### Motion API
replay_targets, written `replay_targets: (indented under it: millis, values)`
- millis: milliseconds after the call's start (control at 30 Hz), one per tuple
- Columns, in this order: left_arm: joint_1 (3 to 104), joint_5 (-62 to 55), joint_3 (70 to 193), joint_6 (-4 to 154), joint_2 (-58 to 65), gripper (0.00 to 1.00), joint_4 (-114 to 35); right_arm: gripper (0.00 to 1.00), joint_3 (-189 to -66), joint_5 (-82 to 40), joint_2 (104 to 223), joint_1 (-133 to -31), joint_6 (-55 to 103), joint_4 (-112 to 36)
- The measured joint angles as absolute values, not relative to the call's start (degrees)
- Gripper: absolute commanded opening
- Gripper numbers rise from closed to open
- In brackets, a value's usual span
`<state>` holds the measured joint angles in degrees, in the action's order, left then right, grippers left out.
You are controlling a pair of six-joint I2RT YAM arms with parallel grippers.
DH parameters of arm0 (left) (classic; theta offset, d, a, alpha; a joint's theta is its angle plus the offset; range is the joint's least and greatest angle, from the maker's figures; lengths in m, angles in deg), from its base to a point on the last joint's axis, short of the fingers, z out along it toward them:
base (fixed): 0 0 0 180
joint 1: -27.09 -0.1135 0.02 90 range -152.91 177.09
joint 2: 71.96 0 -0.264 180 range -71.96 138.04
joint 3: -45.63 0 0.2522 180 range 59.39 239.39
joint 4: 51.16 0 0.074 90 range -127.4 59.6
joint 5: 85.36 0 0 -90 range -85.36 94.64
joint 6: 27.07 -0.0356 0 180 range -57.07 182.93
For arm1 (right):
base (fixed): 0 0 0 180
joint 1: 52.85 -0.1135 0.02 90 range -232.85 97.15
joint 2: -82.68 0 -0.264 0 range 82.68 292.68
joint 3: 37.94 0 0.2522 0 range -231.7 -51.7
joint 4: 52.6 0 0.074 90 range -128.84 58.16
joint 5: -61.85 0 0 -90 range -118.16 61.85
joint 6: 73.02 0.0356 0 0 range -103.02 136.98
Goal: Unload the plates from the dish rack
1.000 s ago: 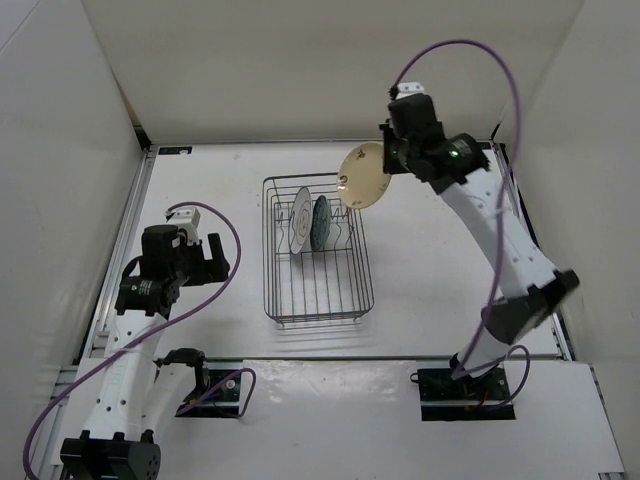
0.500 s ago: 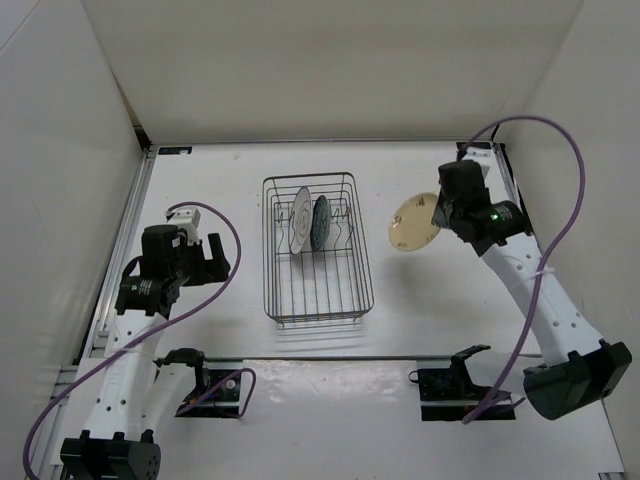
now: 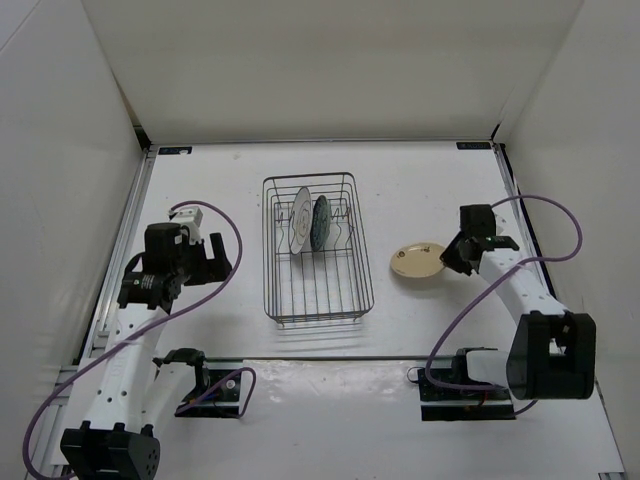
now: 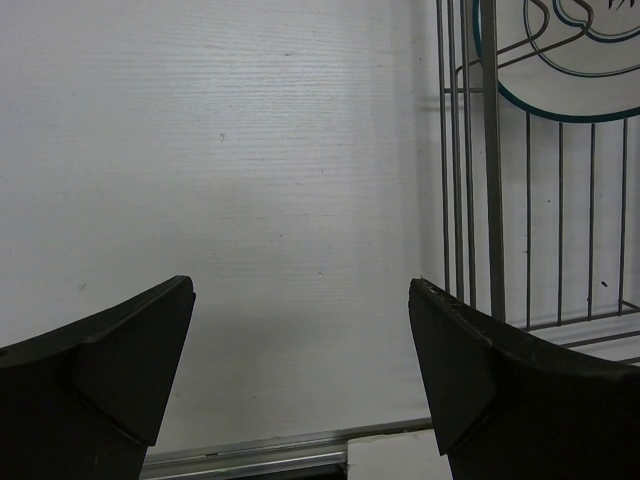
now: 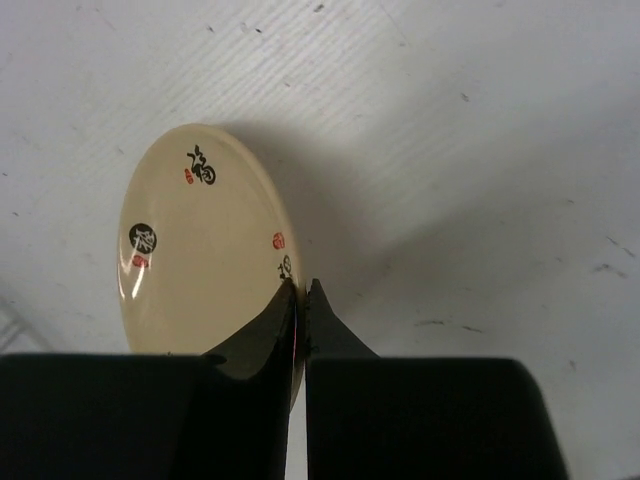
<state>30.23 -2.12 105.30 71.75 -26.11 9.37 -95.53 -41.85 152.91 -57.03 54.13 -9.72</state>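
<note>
White table (image 3: 220,190), white walls on three sides. Dish rack (image 3: 315,300) sits mid-table, long axis near-to-far. Two plates stand upright in the divider prongs at its far end: white ringed plate (image 3: 299,220) on the left, teal patterned plate (image 3: 320,222) just right of it. They're close together with faces sideways; the prongs hold them on edge.

Right arm (image 3: 520,290) reaches low, right of the rack. Right gripper (image 5: 302,290) is clenched on the right rim of the cream-tan plate (image 5: 195,240). The fingers (image 5: 265,340) pinch the edge only, which leaves the face free. That plate is out of the rack and well apart from it, slightly tilted, left edge down at the table. Can't tell if it's fully seated.

Judgement: set-down step, first of three nearly unloaded, release is next.

Left gripper (image 4: 300,290) is released, jaws wide, nothing between. It's parked left of the rack facing its left wall, and looks staged for the next plate.
</note>
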Motion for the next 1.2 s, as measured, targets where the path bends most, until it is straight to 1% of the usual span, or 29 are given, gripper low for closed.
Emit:
replay_targets:
  millis: [33,67,133,167,267,300,367,567,667,767,867,1000,1100,1200]
  values:
    - [30.21,-2.21,105.30,71.77,-25.98,0.99,9.37,0.01,-95.53,-40.65,154.05,-56.51,54.41,-10.98]
    - [30.23,-2.25,105.30,71.79,-25.87,0.99,9.37,0.15,-95.53,-39.49,155.21,-56.01,54.65,-12.05]
    - [30.21,-2.27,105.30,71.81,-25.63,0.99,9.37,0.26,-95.53,-37.24,157.72,-55.04,55.02,-13.21]
    - [30.23,-2.27,105.30,71.81,-25.55,0.99,9.37,0.35,-95.51,-36.76,159.12,-54.65,54.91,-12.86]
    - [30.23,-2.51,105.30,71.68,-25.28,0.99,9.52,0.50,-95.51,-35.62,162.75,-53.93,54.19,-10.37]
    - [30.21,-2.78,105.30,71.57,-25.13,0.99,9.63,0.58,-95.51,-35.47,163.32,-53.82,53.95,-9.56]
    - [30.23,-3.48,105.30,71.49,-24.74,0.99,9.91,0.64,-95.66,-35.36,163.40,-53.30,53.30,-8.10]
    - [30.23,-4.11,105.30,72.05,-23.89,0.99,10.70,0.64,-103.47,-36.91,161.85,-52.14,51.51,-2.74]
    - [30.27,-0.81,105.30,74.48,-23.89,0.99,11.36,0.64,-108.73,-35.25,158.62,-53.10,48.95,-2.50]
    - [30.27,2.05,105.28,76.54,-23.67,0.99,12.52,0.58,-116.95,-32.38,157.44,-56.55,46.19,-2.22]
    - [30.27,2.99,105.04,77.43,-23.56,0.99,12.71,0.58,-124.49,-29.81,158.29,-61.82,44.14,-3.05]
    - [30.27,2.89,104.86,77.58,-22.66,0.99,12.76,0.58,-131.27,-27.88,162.88,-71.74,41.36,-3.90]
    - [30.27,2.67,104.84,77.56,-21.96,0.99,12.76,0.58,-137.63,-29.06,171.62,-79.11,40.07,-3.03]
    - [30.27,2.49,104.80,77.54,-21.77,0.99,12.76,0.58,-141.67,-30.66,179.62,-84.05,39.02,-2.00]
